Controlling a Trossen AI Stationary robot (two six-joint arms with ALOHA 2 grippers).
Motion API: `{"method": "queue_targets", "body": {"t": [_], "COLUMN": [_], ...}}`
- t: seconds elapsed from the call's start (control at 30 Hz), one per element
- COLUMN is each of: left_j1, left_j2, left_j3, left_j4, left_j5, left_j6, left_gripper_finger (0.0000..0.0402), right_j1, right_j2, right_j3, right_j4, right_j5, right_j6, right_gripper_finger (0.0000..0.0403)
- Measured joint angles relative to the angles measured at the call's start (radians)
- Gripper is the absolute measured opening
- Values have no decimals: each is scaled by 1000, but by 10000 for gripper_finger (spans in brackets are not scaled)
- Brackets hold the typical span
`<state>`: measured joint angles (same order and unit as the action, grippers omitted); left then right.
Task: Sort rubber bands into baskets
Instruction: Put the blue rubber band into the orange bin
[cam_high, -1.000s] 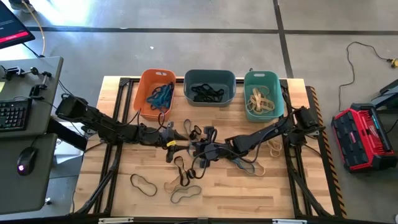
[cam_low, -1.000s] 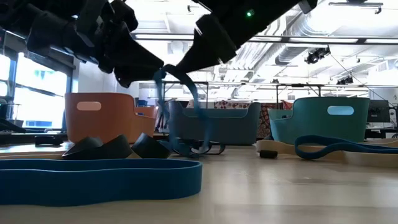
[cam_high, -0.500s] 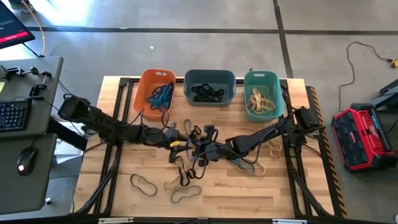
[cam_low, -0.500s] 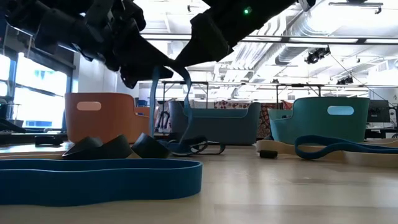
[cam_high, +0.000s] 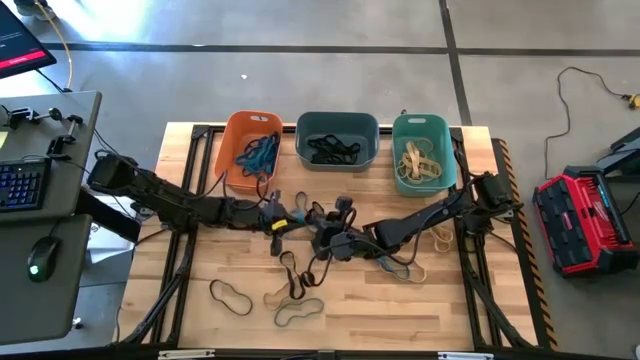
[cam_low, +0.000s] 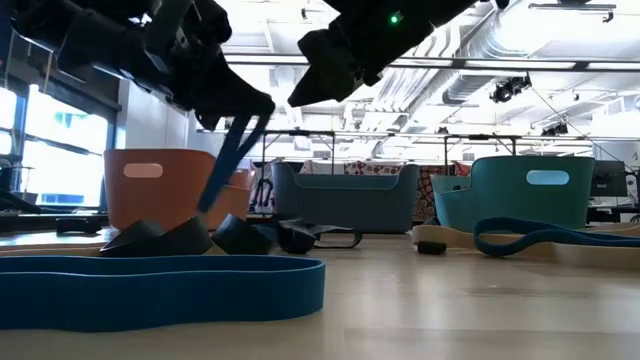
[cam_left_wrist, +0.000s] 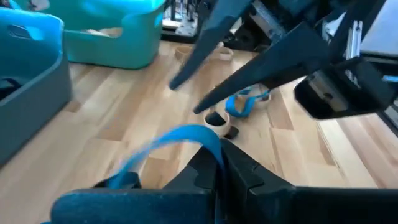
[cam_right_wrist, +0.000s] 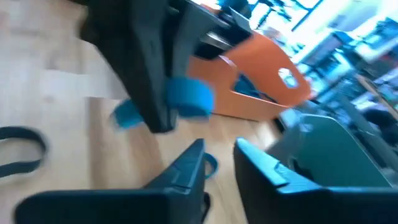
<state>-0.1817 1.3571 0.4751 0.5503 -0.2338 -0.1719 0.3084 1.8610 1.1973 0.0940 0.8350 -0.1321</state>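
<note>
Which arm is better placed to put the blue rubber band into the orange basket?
Likely the left: its pincer is shut on the blue band, and the orange basket lies on its side.

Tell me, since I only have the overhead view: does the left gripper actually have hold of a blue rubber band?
Observer: Yes. In the left wrist view the left gripper is shut on a blue rubber band, which loops out from between its fingers.
Operator: Is it lifted clear?
Observer: Yes. In the low view it hangs slanted from the gripper, and its lower end is above dark bands lying on the table.
Operator: And the right gripper?
Observer: The right wrist view shows the right gripper open, with nothing between its fingers.
</note>
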Motion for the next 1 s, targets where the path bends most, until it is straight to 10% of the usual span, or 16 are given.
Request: {"method": "queue_targets", "body": {"t": [0.3,1.0], "left_j1": [118,667], "left_j2": [-234,-390], "left_j3": [6,328], "left_j4": [-263,-972], "left_j5": [-68,-93], "left_j6": [31,265], "left_gripper_finger": [1,0], "right_j1": [2,-7], "right_j2": [0,0], "right_j3": [0,0], "right_j4": [-14,-140], "right_j5": [46,60], "right_j6": [64,188], "right_gripper_finger": [161,165]}}
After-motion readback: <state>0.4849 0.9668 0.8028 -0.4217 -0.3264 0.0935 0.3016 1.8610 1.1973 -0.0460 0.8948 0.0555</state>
